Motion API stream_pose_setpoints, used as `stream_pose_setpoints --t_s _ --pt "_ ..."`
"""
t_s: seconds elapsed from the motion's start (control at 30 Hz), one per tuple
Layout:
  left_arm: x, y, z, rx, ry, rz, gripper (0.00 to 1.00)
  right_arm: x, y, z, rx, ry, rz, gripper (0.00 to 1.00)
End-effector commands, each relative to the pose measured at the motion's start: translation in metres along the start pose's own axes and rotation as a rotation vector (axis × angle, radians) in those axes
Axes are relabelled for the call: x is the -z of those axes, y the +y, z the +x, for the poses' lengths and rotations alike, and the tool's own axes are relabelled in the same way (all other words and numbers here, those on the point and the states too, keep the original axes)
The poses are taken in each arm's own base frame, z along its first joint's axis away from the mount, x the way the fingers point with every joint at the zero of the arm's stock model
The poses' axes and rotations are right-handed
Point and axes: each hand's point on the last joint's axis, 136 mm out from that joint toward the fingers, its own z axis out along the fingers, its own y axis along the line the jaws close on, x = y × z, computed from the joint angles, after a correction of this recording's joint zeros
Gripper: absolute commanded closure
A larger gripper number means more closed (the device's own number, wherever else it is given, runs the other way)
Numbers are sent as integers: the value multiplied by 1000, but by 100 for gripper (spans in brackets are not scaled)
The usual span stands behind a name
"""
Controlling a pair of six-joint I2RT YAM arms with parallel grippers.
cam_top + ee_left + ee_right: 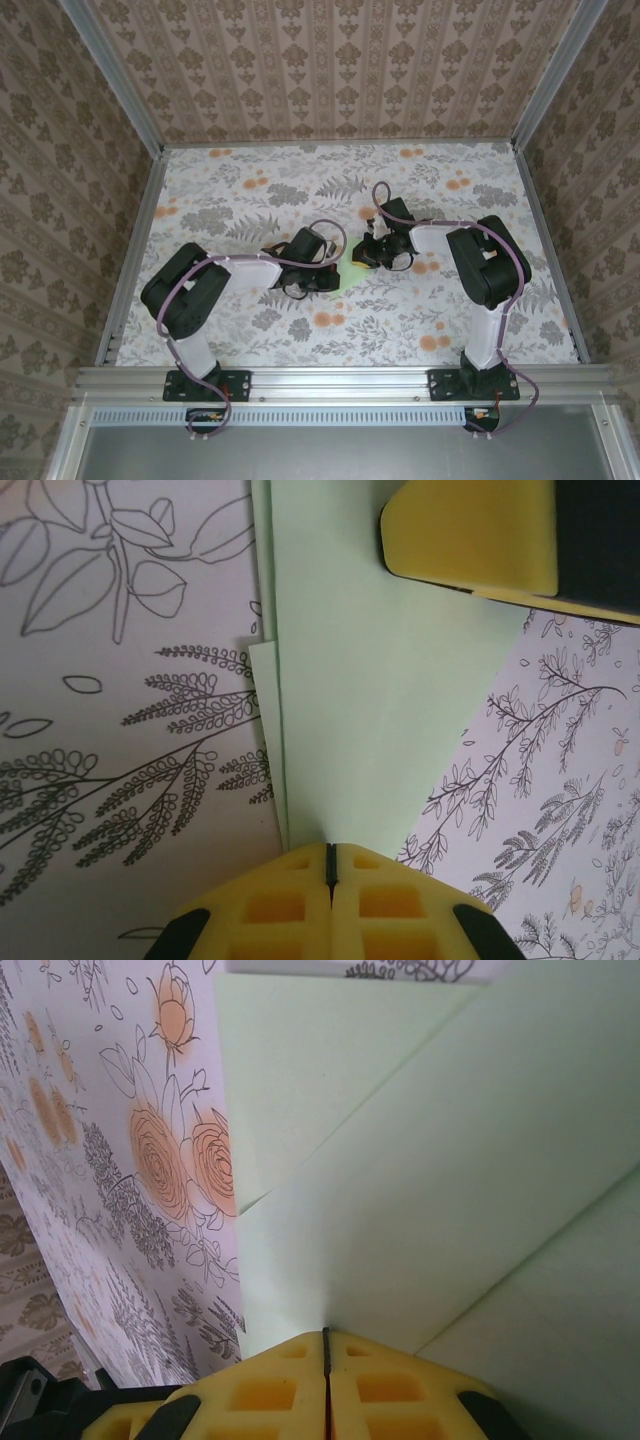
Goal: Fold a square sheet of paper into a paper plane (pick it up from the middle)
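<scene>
Nearest, a silver aluminium rail (340, 380) carries both arm bases. Beyond it spreads the white tabletop printed with grey leaves and orange flowers (250, 195), and at its middle is the thin pale-green sheet of paper (380, 710), creased into angled layers. The left gripper (328, 852) meets the paper's left side and the right gripper (325, 1335) its right. Each has its yellow pads pressed together, the left apparently pinching a paper edge, the right with its tips on top of the paper. Past the paper, brown damask-patterned walls (330, 60) enclose the table.
</scene>
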Motion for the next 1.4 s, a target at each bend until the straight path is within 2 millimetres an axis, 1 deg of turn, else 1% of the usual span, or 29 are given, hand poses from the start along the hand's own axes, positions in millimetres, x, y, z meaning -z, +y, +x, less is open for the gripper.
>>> stream_pose_setpoints --t_s 0.0,0.07,0.17,0.23,0.27,0.4,0.47,0.63,0.73,0.83,0.9,1.1,1.23,1.37 --pt "-4 11 11 22 56 -44 100 2 9 -8 35 -31 -25 90" --pt "-5 17 16 29 72 -61 100 11 22 -13 102 -74 -50 89" --pt "-7 20 22 40 89 -65 100 24 36 -14 165 -119 -57 88" --pt "-7 23 24 44 94 -73 100 27 41 -11 188 -130 -52 88" --pt "-8 23 24 45 95 -74 100 24 43 -6 194 -118 -49 88" --pt "-8 25 25 50 95 -79 100 7 38 13 181 -65 -12 89" --pt "-7 25 25 48 93 -81 100 -2 32 21 165 -47 9 90" --pt "-6 27 25 52 92 -85 100 -15 17 29 126 -10 35 90" --pt "-5 30 27 58 101 -96 100 -19 8 26 114 -8 68 92" --pt "-3 34 30 67 111 -105 100 -18 -3 17 98 -20 90 92" --pt "-4 35 34 68 128 -108 100 -15 -10 5 83 -42 96 92" --pt "-8 40 45 83 167 -109 100 -2 -27 -38 19 -122 95 92" --pt "-8 40 45 81 168 -103 100 9 -40 -67 -21 -177 106 92" --pt "-7 37 44 77 167 -96 100 21 -50 -87 -43 -220 127 92"
